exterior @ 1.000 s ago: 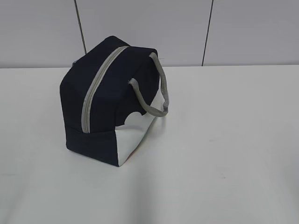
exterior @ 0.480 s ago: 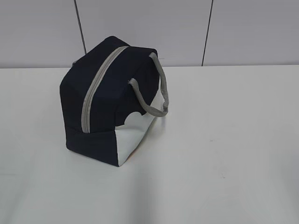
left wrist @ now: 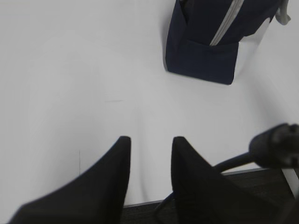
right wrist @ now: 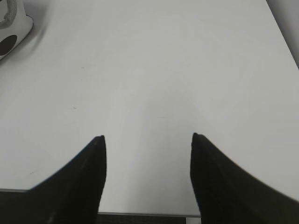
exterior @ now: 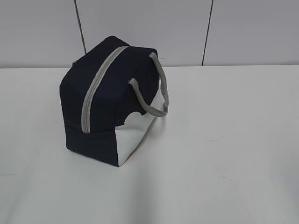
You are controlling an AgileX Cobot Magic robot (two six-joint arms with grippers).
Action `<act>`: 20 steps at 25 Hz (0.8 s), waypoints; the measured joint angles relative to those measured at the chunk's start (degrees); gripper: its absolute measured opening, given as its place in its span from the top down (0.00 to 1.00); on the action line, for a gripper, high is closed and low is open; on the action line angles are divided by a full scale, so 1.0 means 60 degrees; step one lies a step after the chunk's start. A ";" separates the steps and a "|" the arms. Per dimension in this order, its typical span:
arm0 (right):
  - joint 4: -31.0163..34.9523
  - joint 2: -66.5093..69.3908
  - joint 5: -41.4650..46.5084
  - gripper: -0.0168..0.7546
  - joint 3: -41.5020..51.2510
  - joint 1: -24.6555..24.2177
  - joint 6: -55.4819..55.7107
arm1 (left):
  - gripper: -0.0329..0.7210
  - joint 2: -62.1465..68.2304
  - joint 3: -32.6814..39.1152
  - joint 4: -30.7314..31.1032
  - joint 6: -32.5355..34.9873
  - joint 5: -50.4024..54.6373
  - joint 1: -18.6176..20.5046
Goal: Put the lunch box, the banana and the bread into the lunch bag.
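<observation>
The navy lunch bag (exterior: 110, 102) stands on the white table (exterior: 224, 154), left of centre, its grey zipper (exterior: 96, 91) shut along the top and a grey handle (exterior: 159, 88) hanging on its right side. Its near end shows at the top of the left wrist view, lunch bag (left wrist: 205, 51). A white corner of the lunch bag (right wrist: 11, 32) shows at the top left of the right wrist view. My left gripper (left wrist: 151, 138) is open and empty above the table's front edge. My right gripper (right wrist: 147, 136) is open wider, also empty. The lunch box, banana and bread are out of view.
A grey panelled wall (exterior: 187, 32) rises behind the table. A black cable (left wrist: 275, 147) crosses the right side of the left wrist view. The table's front edge (right wrist: 149, 214) lies just under my right gripper.
</observation>
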 joint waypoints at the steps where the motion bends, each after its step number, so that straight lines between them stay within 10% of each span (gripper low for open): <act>1: 0.0000 0.0000 0.0000 0.43 0.0000 0.0000 0.0000 | 0.64 0.0000 0.0000 0.0000 0.0000 0.0000 0.0000; 20: 0.0000 0.0000 0.0000 0.43 0.0000 0.0000 0.0000 | 0.64 0.0000 0.0000 0.0000 0.0000 0.0000 0.0000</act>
